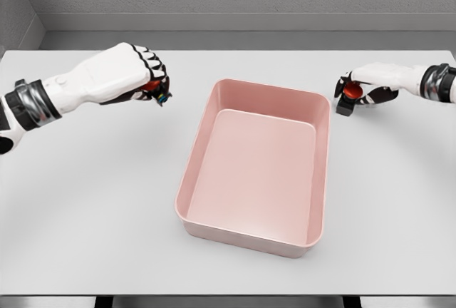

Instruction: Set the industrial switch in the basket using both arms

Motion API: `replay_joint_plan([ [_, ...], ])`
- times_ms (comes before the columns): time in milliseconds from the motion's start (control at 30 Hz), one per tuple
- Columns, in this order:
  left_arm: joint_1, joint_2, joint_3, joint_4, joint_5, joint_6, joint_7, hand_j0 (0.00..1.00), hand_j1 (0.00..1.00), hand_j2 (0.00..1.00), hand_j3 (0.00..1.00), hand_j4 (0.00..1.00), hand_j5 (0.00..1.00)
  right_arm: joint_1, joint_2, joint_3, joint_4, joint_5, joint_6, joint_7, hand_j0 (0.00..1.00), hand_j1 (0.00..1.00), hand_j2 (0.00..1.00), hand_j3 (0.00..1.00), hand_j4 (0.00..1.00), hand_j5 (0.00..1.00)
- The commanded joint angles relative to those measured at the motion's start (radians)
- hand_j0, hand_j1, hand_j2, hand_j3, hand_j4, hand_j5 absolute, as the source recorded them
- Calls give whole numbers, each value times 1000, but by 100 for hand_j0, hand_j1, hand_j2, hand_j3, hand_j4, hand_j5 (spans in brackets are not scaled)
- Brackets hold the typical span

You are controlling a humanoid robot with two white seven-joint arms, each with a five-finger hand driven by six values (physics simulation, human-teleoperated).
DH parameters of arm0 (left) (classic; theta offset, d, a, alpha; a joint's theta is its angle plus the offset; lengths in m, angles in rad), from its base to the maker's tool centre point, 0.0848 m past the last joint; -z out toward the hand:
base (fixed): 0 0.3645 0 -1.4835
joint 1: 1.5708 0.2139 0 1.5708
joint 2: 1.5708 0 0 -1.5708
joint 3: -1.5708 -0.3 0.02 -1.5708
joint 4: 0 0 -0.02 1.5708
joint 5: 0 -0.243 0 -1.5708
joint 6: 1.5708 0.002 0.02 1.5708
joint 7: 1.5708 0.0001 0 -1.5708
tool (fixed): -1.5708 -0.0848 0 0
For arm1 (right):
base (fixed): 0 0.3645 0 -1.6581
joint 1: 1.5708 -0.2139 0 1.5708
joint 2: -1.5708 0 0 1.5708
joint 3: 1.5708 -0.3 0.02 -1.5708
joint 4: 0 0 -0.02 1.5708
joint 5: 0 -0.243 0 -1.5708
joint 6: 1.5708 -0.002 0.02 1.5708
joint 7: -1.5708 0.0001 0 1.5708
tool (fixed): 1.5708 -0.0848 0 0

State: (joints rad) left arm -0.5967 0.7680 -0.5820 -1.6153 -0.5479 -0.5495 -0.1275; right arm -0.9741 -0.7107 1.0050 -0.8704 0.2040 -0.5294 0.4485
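Industrial switch: two show, one (158, 94) clamped in the curled fingers of the left hand (146, 76) over the counter (92, 201) left of the pink basket (191, 180), another (351, 91), red-faced, gripped in the right hand (363, 87) just right of the basket's far corner. Both seem grasped, though whether lifted is unclear. The basket holds nothing yet, so carrying over and releasing remain.

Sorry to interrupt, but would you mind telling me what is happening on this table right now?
A simulated humanoid is working over a white table with a pink rectangular plastic basket in the middle, which holds nothing yet. The left robot hand is curled around a small red and blue object to the basket's left. The right robot hand grips a small red and black industrial switch to its right.
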Motion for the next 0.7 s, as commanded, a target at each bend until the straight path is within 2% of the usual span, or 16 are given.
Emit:
replay_joint_plan([
  [0, 0, -12, 1, -21, 6, 0, 0, 34, 34, 34, 34, 34, 34, 0, -4, -2, -2, -5, -9, 1, 52, 52, 52, 52, 52, 52],
  [233, 0, -61, -4, -69, 6, 0, 5, 34, 34, 34, 34, 34, 34, -18, -18, 0, -33, -6, -44, 1, 48, 48, 48, 48, 48, 48],
  [400, 2, -113, -9, -84, 6, 2, 3, 34, 34, 34, 34, 34, 34, -28, -56, 1, -85, -9, -46, 3, 48, 48, 48, 48, 48, 48],
  [600, 32, -171, -10, -110, 5, 3, 5, 34, 34, 34, 34, 34, 34, -32, -93, 0, -119, -14, -80, 15, 47, 47, 47, 47, 47, 47],
  [667, 32, -194, -39, -110, 2, 3, 5, 34, 34, 34, 34, 34, 34, -41, -93, 0, -124, -12, -82, 16, 47, 47, 47, 47, 47, 47],
])
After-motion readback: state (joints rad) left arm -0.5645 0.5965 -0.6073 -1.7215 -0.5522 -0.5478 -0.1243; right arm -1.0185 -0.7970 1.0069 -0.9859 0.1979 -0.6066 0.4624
